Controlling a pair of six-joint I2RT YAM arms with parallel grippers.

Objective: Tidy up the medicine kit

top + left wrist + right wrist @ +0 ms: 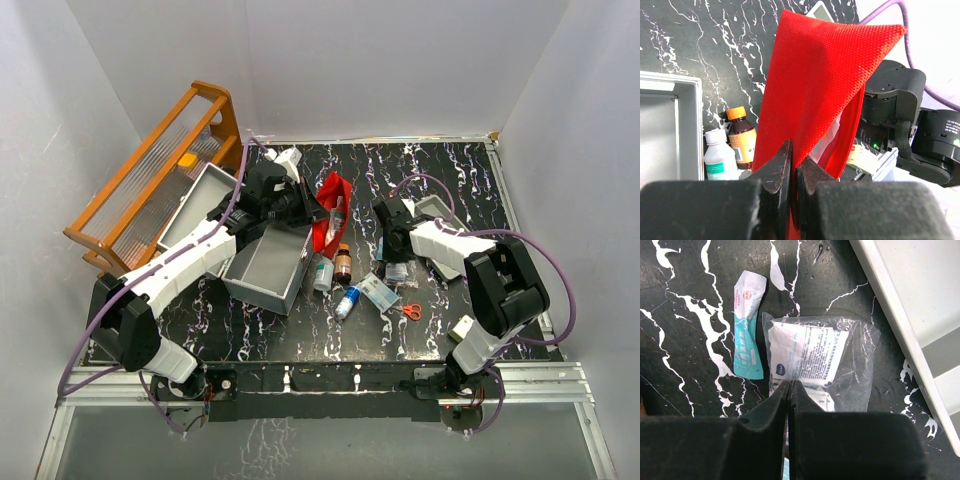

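Left gripper [794, 175]: jaws clenched on edge of red pouch [815, 90], pouch raised off table.
Right gripper [790, 390]: jaws closed, pinching near edge of clear packet [815, 360] (thin film, so hold is judged, not certain).
Medicine kit [260, 293]: open grey box just beside left jaws, on their left. Well apart from right jaws, bottles [343, 262] between.
Kit long axis: roughly away from arm bases.
Left arm nearer.

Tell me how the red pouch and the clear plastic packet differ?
The red pouch is opaque woven fabric; the clear plastic packet is see-through, showing a printed white insert. The pouch is held up, pinched in the left pincer; the packet lies flat on the table. Both are soft.
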